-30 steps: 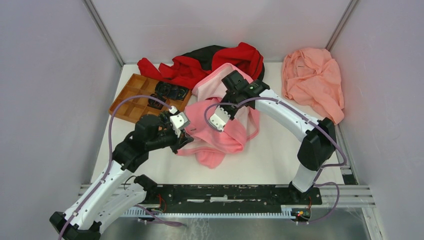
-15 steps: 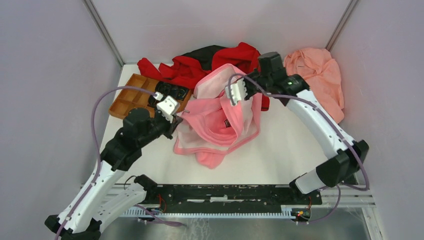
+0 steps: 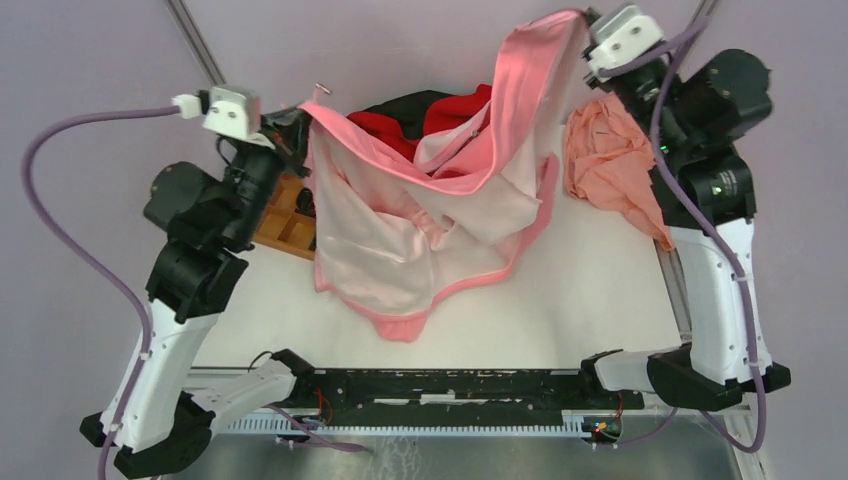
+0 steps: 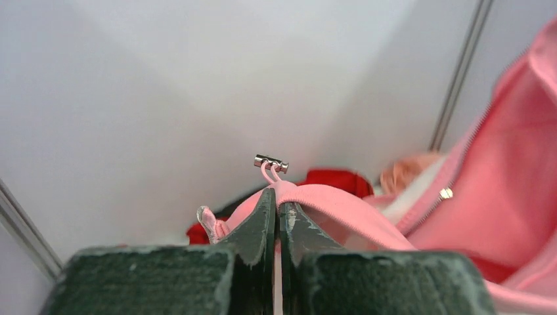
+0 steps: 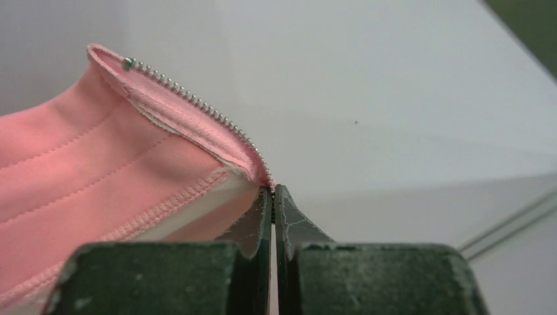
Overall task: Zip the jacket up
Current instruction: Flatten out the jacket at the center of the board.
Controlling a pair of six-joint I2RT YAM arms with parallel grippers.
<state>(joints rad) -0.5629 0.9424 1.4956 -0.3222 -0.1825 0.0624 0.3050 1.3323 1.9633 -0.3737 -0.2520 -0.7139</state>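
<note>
Top external: jacket (image 3: 390,230) hangs pinched between both end effectors (image 3: 298,115) (image 3: 583,22).

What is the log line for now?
jacket: held up, unzipped; left fingers: shut on drawstring edge; right fingers: shut on zipper edge

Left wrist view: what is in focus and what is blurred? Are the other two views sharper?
Left wrist view: the metal cord end is fairly crisp; the red garment and peach cloth behind are blurred. Right wrist view: the jacket shows sharp zipper teeth and stitching. Top external view: even light, no glare.
</note>
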